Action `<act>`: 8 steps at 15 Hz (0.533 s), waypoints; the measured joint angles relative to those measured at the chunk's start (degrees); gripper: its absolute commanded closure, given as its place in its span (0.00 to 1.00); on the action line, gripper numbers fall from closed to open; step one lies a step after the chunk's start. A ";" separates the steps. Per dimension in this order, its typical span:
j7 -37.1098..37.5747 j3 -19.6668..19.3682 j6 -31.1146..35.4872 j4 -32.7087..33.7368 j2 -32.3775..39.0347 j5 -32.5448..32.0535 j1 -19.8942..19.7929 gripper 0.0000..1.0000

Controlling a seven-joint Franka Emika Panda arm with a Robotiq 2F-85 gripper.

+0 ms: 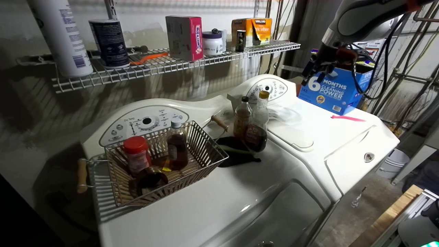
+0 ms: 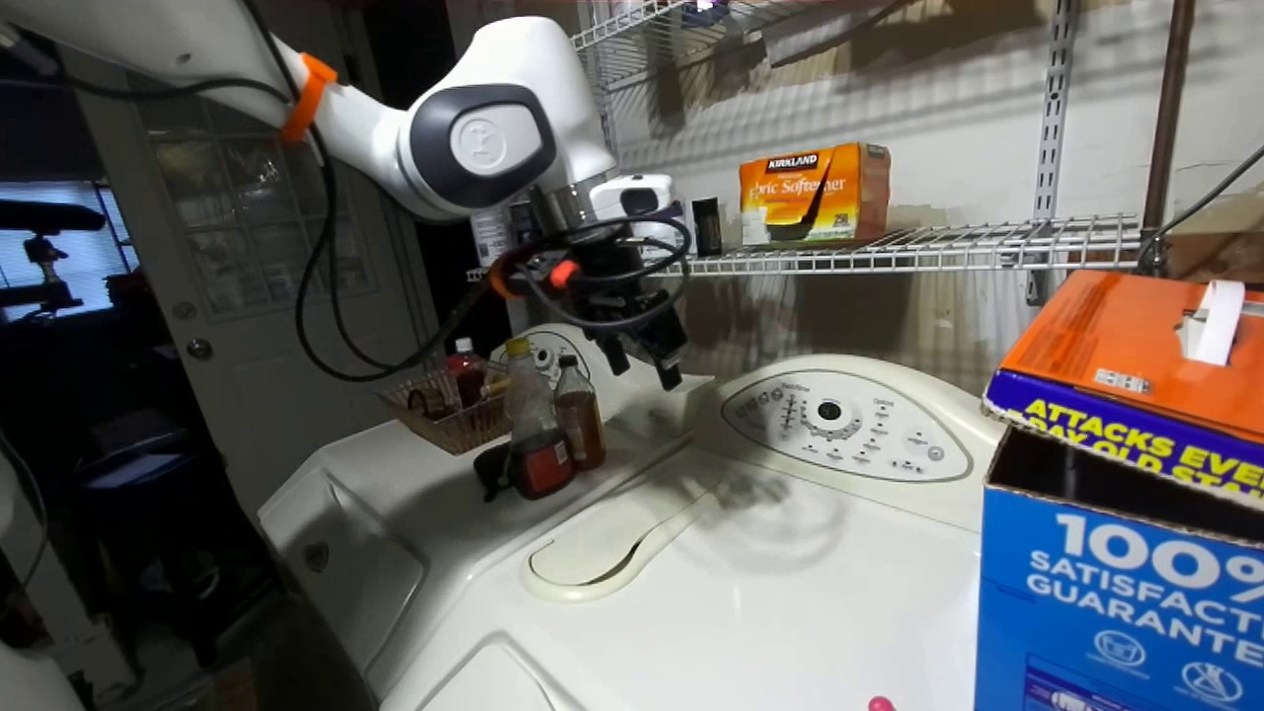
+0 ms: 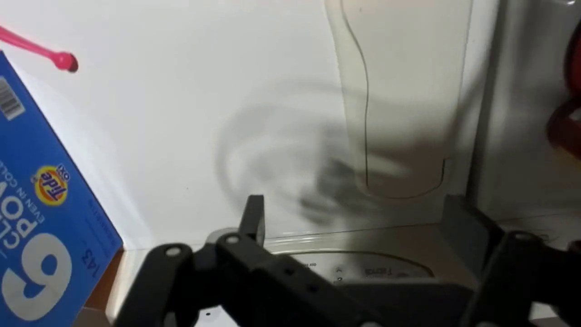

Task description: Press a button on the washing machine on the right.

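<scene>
The white washing machine on the right shows in both exterior views, and its smooth lid fills much of the wrist view. Its oval control panel, with a small dark knob and several buttons, is plain to see in an exterior view. In the wrist view only part of the panel shows, behind my gripper. My gripper is open and empty, in the air above the machine near the panel, touching nothing. Its fingers stand wide apart in the wrist view, and it also shows in an exterior view.
A blue detergent box and a pink stick lie on the washing machine. The dryer beside it bears a wire basket and two bottles. A wire shelf with several items runs along the wall.
</scene>
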 measured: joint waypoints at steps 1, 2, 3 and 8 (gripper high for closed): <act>-1.97 -0.72 0.96 2.06 2.42 0.01 0.00 0.34; -3.50 -1.31 2.23 3.94 4.84 0.03 -0.01 0.41; -4.37 -1.76 3.68 5.77 7.27 0.04 -0.05 0.47; -5.09 -2.28 11.18 13.79 17.98 1.85 -0.76 0.82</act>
